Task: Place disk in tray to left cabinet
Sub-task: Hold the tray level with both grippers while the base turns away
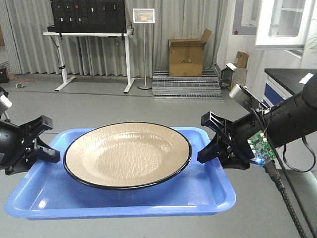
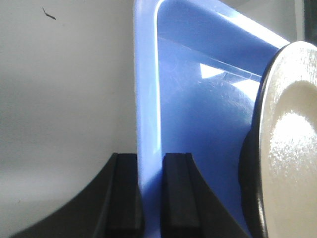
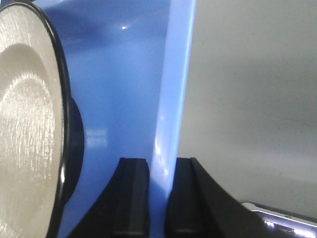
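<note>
Closest to the lens is the tray (image 1: 124,201), bright blue, its long front rim running across the bottom of the front view. At its 9 o'clock short edge the left tool (image 1: 48,140) pinches the rim. The wrist view shows its black fingers (image 2: 126,193) pressed on either face of the wall. At 3 o'clock the right tool (image 1: 207,139) clamps the opposite rim the same way, fingers (image 3: 133,193) tight on the plastic. Between both tools, in the tray's middle, sits the disk (image 1: 128,153), tan with a thin black rim, touching neither tool. Farther off, at 1 o'clock, a cardboard box (image 1: 187,57) stands on a low metal rack. At 11 o'clock a white worktop (image 1: 89,33) carries a black panel (image 1: 89,15).
</note>
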Robot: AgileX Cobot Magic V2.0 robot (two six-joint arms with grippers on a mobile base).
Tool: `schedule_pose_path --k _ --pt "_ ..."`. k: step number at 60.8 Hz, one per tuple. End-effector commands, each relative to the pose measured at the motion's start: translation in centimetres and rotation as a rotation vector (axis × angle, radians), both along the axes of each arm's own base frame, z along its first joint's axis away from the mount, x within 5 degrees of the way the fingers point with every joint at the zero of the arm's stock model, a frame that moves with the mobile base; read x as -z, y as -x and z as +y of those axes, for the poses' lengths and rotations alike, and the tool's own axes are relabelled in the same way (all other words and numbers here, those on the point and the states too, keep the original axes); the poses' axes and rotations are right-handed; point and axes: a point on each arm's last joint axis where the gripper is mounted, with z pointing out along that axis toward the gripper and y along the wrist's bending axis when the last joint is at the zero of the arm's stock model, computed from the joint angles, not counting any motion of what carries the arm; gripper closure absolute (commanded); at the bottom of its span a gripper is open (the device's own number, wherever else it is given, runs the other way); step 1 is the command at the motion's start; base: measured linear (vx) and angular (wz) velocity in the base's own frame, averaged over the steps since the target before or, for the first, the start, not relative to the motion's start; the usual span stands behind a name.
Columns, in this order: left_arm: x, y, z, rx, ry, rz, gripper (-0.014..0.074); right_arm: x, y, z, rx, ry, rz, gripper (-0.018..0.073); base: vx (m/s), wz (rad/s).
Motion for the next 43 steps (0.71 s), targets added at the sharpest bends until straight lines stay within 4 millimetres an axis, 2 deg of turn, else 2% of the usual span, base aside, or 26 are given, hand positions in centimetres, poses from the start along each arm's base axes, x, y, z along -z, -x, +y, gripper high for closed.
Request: schedule_pose_path --k 1,43 --pt "-3.47 1.26 -1.39 0.013 0.155 -0.083 0.0596 -4.03 1.4 1.17 -0.009 -0.179 -0.094 0.0563 0.64 0.04" --pt "-3.47 1.26 -1.39 0.013 0.154 -0.083 0.0596 -4.03 1.43 1.24 -0.011 -0.178 -0.094 0.0563 0.67 0.0"
